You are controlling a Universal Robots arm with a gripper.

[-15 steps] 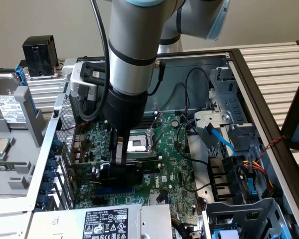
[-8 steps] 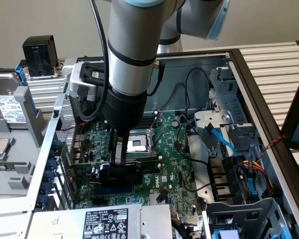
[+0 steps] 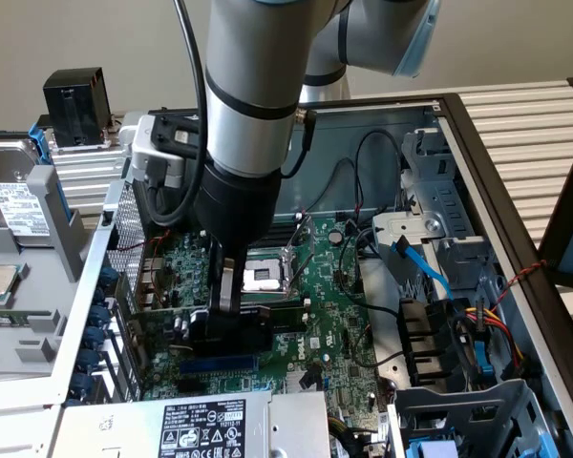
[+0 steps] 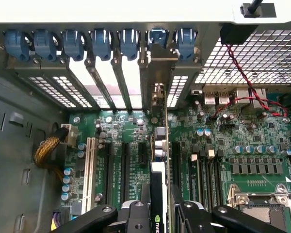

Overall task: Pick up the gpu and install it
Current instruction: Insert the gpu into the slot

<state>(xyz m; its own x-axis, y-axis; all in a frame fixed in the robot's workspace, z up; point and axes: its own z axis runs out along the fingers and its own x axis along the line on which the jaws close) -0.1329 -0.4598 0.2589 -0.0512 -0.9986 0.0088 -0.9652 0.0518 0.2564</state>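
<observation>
My claw (image 3: 227, 301) was down inside the open computer case (image 3: 477, 181), narrowed onto the gpu (image 3: 253, 329) and holding it by its long faces. In the wrist view the card (image 4: 158, 143) showed edge-on, pinched between my two black fingers (image 4: 136, 216), one on each side of it. It stood upright over the large green motherboard (image 3: 334, 315), in line with the row of dark expansion slots (image 4: 123, 165) and well apart from the white slot (image 4: 91, 165) at the far end of that row. Its silver end bracket (image 4: 157, 77) reached up to the rear wall of the case, against one of the slot openings, directly under one of the blue retaining clips (image 4: 157, 38). The openings just to the left stood bare, with light coming through them. Whether the card's bottom edge sat fully down in its slot I could not tell (my own fingers hid that part).

In the exterior view the empty CPU socket (image 3: 265, 277) lay just beyond my claw, touching nothing. A twisted red and black wire (image 4: 242, 77) ran along the perforated rear panel, clear of the card. The power supply (image 3: 205, 420), with its white label, sat at the near edge of the case. A blue cable (image 3: 425, 272) hung by the drive bays toward the exterior view's right. Outside the case, on the exterior view's left, lay a hard drive (image 3: 14, 205).
</observation>
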